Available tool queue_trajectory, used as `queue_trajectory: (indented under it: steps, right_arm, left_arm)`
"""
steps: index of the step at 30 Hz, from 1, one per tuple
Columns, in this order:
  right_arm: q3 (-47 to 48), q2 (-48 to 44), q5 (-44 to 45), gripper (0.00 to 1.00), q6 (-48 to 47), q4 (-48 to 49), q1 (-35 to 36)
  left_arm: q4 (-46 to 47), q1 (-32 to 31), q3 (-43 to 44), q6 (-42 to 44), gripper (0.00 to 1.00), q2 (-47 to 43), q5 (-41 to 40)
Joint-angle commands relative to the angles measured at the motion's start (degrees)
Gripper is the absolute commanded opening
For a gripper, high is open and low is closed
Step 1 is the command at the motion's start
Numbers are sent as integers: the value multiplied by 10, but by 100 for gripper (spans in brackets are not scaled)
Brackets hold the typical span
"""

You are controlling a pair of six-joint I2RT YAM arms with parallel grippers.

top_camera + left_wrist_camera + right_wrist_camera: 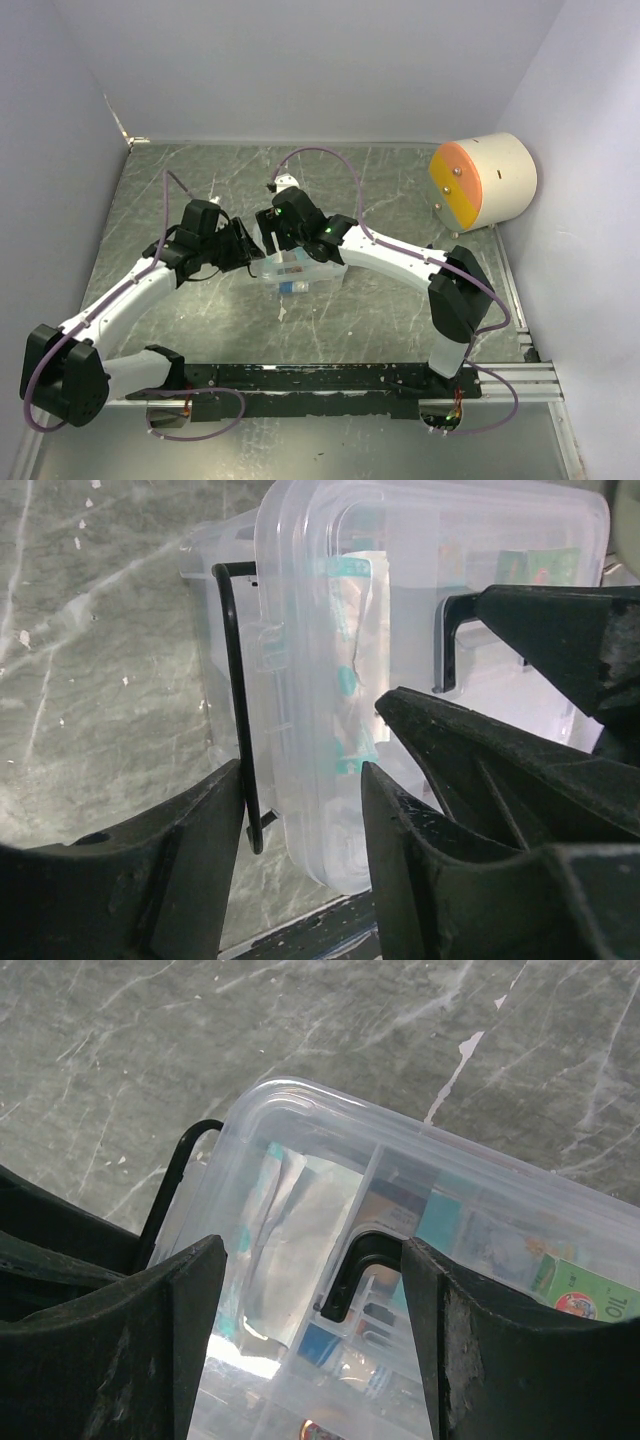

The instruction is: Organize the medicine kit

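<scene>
The medicine kit (pixel 300 275) is a clear box lying mid-table with its clear lid (pixel 430 570) down; packets show through the lid (pixel 330 1130). At the box's left end the black wire latch (pixel 232 680) stands off the wall, loose. My left gripper (pixel 305 780) is open and straddles that end, with the latch wire lying against the inner face of its left finger (pixel 190 880). My right gripper (pixel 312 1260) hovers open just above the lid. Its right finger (pixel 470 1360) touches the bent end of the black handle (pixel 355 1270).
A large cream-and-orange cylinder (pixel 485 180) lies at the back right by the wall. Pale walls close in the table on three sides. A black rail (pixel 330 378) runs along the near edge between the arm bases.
</scene>
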Motion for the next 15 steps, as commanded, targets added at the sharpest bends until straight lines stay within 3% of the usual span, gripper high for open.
queue_trajectory:
  steps: [1,5,11,15]
  right_arm:
    - [-41,58,-28,70,21,-94,2]
    - [-42,59,-29,70,21,-93,2]
    - [-45,60,-29,70,22,-90,1]
    - [-48,61,-31,70,23,-87,2]
  left_arm:
    - [-37,-15,19,24,62,15,-58]
    - [-34,-19,16,25,65,25,-60]
    - [-52,-31,36,33,55,28,-77]
    - [-82,-48,55,42,57,34,-120]
